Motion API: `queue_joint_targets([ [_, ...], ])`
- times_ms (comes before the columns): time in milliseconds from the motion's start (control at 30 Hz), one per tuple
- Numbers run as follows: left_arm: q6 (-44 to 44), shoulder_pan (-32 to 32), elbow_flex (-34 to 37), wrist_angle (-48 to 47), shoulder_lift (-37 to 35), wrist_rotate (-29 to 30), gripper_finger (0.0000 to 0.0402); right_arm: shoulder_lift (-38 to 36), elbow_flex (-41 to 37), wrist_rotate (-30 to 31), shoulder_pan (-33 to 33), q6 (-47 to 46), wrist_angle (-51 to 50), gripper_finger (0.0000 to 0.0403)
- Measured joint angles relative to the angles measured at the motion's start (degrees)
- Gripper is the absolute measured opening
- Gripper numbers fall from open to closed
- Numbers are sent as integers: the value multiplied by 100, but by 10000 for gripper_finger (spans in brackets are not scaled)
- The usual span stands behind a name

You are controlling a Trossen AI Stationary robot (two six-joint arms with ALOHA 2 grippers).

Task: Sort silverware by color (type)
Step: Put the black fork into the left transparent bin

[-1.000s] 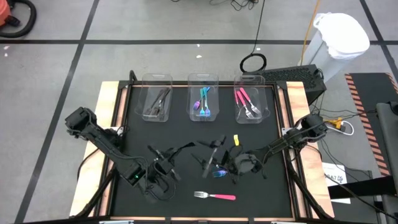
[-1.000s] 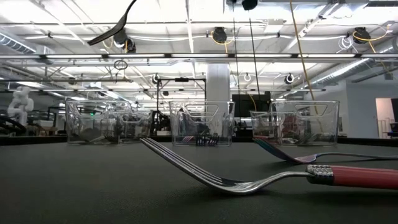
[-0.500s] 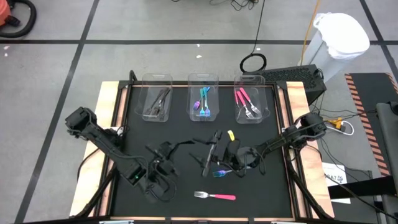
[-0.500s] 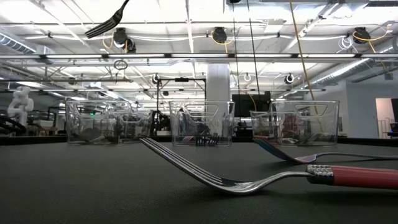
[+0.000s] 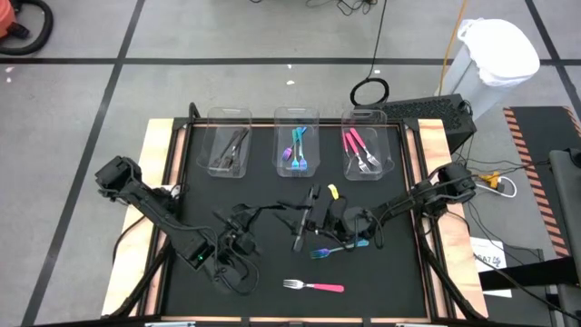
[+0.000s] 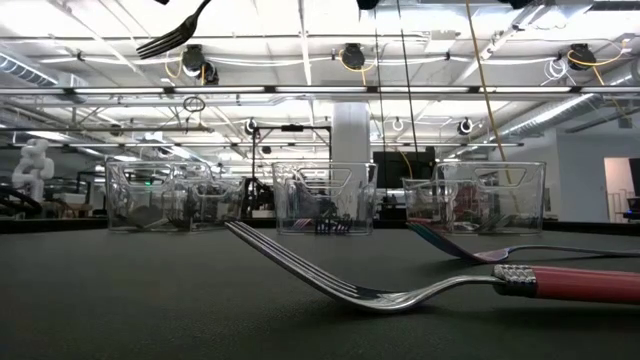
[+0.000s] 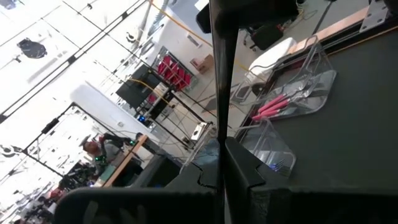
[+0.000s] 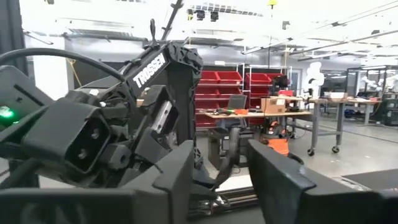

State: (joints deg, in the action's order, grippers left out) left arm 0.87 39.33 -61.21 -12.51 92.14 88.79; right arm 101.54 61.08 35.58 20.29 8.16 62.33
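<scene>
A: What does my left gripper (image 5: 257, 215) have?

B: It's clamped on a dark fork (image 6: 176, 27), raised above the bench (image 5: 399, 282), tines out.

A: And my right gripper (image 5: 313, 211)?

B: Mid-bench, facing the left one; fingers parted, nothing between them. A blue fork (image 5: 329, 250) lies just under that arm, a pink fork (image 5: 314, 286) nearer the front edge. 3 bins (image 5: 296, 151) at the back hold sorted forks.

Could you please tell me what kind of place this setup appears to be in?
Most likely a robotics lab or workshop: the table stands on an open tiled floor, with workbenches, red storage bins and exposed ceiling lights beyond.
</scene>
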Motion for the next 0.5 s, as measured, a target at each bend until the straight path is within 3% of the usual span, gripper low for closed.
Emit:
queue_joint_targets([
  [267, -247, -4, 0, 0, 0, 0, 17, 0, 0, 9, 2, 144, 0, 15],
  [500, -498, -9, -2, 196, 0, 0, 69, 0, 0, 37, 0, 308, -52, 7],
])
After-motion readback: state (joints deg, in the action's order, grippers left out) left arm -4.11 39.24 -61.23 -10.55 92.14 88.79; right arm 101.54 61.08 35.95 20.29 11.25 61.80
